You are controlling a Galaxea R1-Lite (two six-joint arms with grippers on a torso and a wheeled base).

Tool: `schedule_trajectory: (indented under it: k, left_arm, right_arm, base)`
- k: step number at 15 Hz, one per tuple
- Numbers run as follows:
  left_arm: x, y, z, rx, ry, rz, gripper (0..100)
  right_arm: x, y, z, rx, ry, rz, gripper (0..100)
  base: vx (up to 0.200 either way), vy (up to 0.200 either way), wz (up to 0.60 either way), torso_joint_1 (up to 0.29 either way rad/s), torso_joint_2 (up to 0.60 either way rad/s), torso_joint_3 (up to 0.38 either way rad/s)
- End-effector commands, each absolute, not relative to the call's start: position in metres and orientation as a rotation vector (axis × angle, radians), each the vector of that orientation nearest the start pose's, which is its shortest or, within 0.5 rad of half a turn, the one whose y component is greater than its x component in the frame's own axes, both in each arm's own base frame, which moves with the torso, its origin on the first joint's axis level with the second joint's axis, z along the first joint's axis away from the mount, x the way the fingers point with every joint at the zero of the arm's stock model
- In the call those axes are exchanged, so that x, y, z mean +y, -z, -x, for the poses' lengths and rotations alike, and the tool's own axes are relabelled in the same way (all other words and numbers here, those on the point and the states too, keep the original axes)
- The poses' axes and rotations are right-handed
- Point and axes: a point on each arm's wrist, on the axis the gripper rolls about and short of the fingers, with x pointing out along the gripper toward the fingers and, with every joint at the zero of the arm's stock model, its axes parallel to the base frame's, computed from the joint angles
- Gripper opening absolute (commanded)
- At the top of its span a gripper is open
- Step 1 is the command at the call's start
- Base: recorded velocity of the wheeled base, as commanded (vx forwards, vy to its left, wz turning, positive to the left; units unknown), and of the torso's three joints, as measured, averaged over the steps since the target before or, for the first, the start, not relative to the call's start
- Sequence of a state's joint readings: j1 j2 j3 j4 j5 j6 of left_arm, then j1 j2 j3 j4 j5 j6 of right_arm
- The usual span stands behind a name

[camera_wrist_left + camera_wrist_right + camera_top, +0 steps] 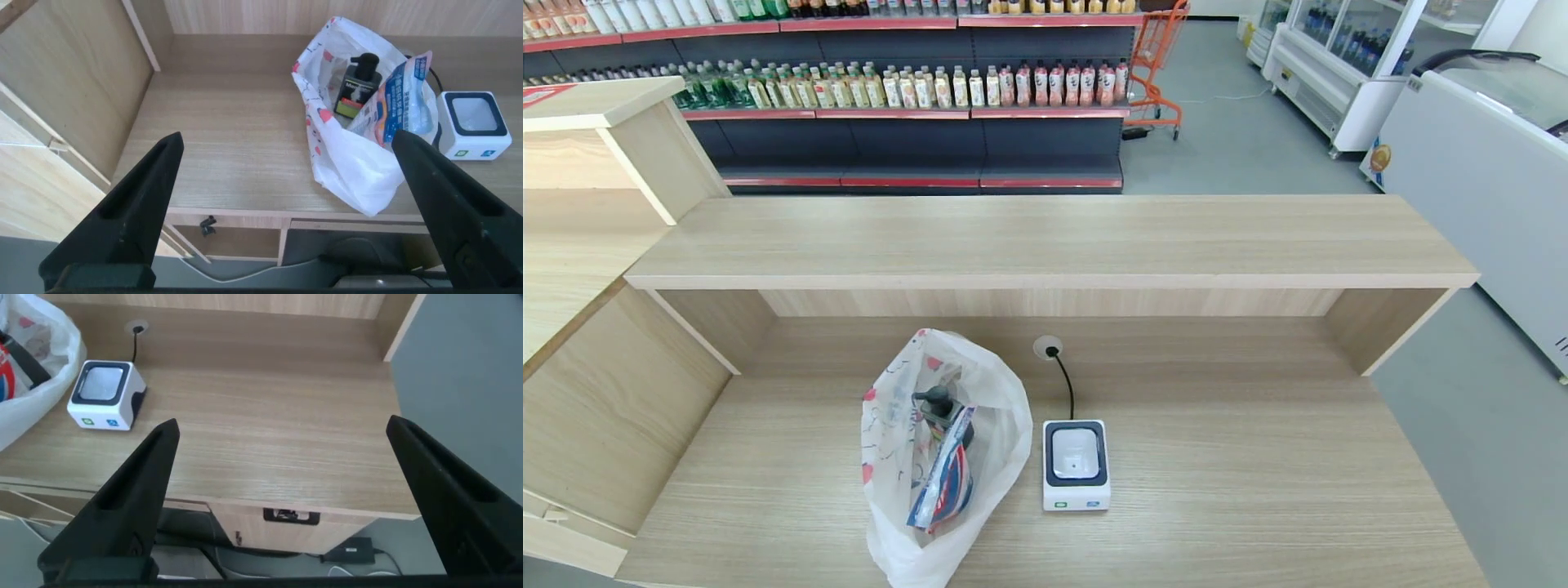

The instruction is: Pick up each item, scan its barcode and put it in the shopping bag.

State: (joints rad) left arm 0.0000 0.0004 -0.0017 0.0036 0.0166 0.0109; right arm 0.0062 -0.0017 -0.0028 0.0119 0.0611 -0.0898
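Observation:
A white plastic shopping bag [999,408] lies on the wooden counter [1241,482], its mouth open. Inside it are a dark pump bottle [936,405] and a blue and red packet [946,482]. Just right of the bag stands the white barcode scanner [1076,464], window facing up. In the left wrist view my left gripper [288,140] is open and empty, held back from the counter's front edge, with the bag [351,163], bottle [359,82] and packet [402,98] ahead. My right gripper [282,426] is open and empty too, facing bare counter beside the scanner [102,394].
A black cable [1065,382] runs from the scanner to a hole at the back. A raised shelf [1045,241] tops the counter, with side walls [613,408] left and right. A drawer front [286,514] sits under the counter edge. Store shelves and freezers stand beyond.

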Motion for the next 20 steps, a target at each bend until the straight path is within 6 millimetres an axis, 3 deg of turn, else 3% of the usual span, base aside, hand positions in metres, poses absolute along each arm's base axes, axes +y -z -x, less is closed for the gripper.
schedule_trajectory:
  k: [1,5,20]
  left_arm:
    - [0.0004,-0.0756,0.0229,0.002,-0.017,-0.011,100]
    - [0.0004,-0.0756,0.0229,0.002,-0.017,-0.012,100]
    - [0.0004,-0.0756,0.0229,0.002,-0.017,-0.011,100]
  right_arm:
    - [0.0012,-0.0751,0.0229,0.009,-0.07,0.095,0]
    - [0.0012,-0.0751,0.0229,0.009,-0.07,0.092,0]
    - [0.0012,-0.0751,0.023,0.009,-0.065,0.066,0]
  base:
    - [0.0,0.0,0.0,0.0,0.0,0.0]
    - [0.15,0.0,0.0,0.001,0.0,0.001]
    - [0.0,0.0,0.0,0.0,0.0,0.0]
